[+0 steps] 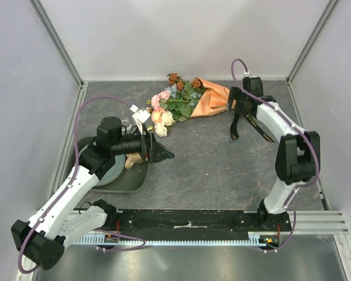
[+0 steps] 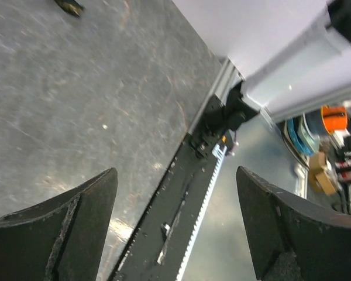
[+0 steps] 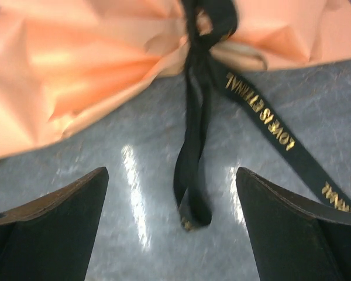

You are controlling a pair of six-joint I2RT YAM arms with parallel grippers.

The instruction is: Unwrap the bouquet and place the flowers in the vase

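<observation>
The bouquet [image 1: 196, 99] lies on its side at the far edge of the desk [image 1: 216, 170], a little right of the middle. The flowers [image 1: 167, 108] point toward the left edge and the paper cone [image 1: 215, 98] toward the right.

From above, the right gripper [image 1: 236, 105] sits just beside the cone's tied end, but the jaws are too small to read there. The right wrist view shows them spread wide, the right gripper [image 3: 172, 172] empty above the black ribbon [image 3: 194, 140]. That view shows the ribbon's knot cinching the orange paper and its gold lettering, "LOVE IS ETERNAL".

The left gripper [image 1: 157, 150] hangs near the desk's middle, just in front of the bouquet. In its wrist view the left gripper [image 2: 176, 175] is equally spread and holds nothing. That view faces bare desk and the near-edge rail [image 2: 193, 193], with no flowers in sight.
</observation>
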